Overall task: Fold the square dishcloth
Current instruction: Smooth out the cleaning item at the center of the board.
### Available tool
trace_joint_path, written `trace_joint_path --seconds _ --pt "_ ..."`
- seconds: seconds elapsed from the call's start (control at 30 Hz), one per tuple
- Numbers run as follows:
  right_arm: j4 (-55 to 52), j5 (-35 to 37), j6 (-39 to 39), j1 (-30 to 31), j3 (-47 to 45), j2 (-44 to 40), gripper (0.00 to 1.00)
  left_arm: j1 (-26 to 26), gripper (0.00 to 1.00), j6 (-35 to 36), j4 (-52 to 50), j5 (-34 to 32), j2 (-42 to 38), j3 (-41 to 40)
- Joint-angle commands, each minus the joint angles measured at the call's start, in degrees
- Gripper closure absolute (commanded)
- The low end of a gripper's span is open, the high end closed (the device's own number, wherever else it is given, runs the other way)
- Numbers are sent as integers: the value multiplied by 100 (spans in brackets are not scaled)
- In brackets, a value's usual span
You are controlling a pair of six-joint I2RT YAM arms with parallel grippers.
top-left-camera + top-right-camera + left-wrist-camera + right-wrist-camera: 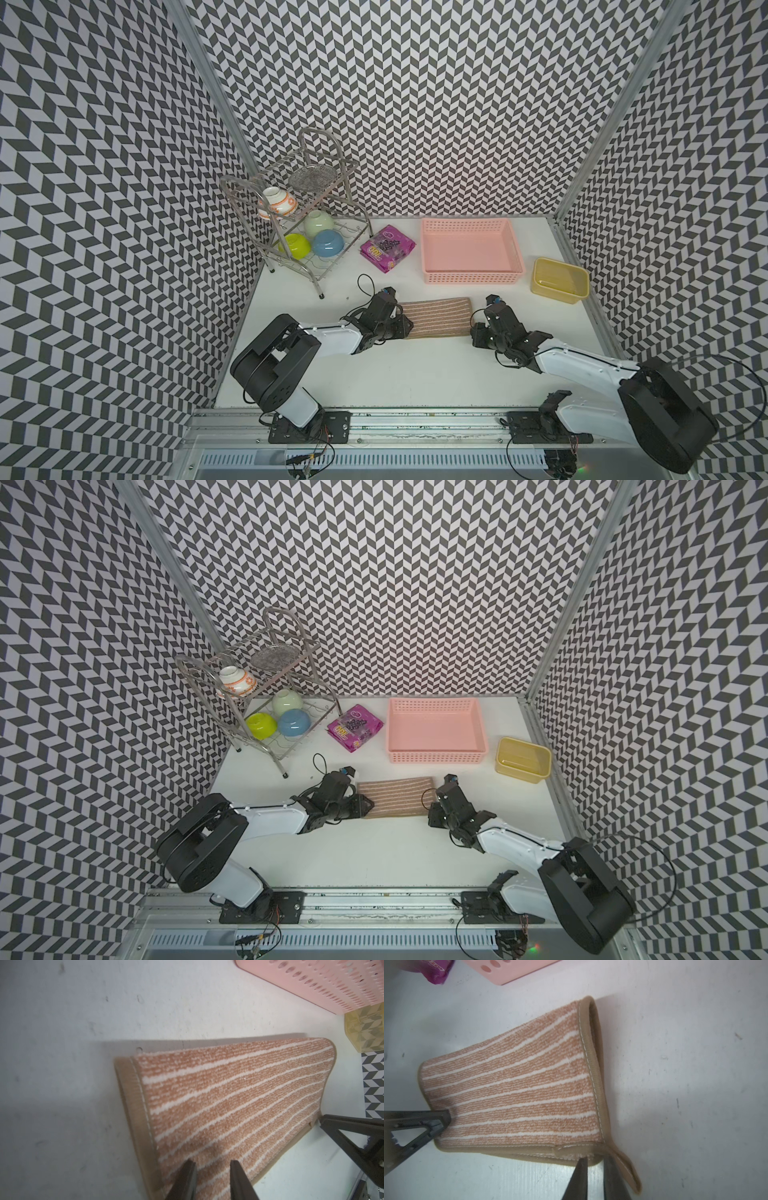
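In both top views the left gripper [408,325] covers the cloth's [440,318] left end, and the right gripper's [474,334] tips hide under its body. The left wrist view cuts off the basket [311,985] and tub [365,1030]. The right wrist view cuts off the pack [436,970]. The pack's print is too small to read.

Tan pale-striped dishcloth [436,318], pink basket [471,277], yellow tub [557,293]

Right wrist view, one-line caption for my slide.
The square dishcloth lies folded in half, right gripper at its looped corner, left gripper at the far end.
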Motion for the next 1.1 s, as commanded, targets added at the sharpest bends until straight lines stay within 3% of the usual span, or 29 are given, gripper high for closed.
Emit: trace_joint_path --seconds 0.0,0.17,0.53,1.07 --pt "-262 278 -155 -23 427 -460 80 56 65 57 -463 -4 -318 150" --pt "1 396 -303 -23 776 -620 79 64 64 115 -598 -106 -610 470" --pt "846 -199 -461 -19 1767 950 81 431 69 323 -318 -168 123 1002" --pt "1582 -679 -143 53 1750 2313 83 659 72 341 43 134 864 896"
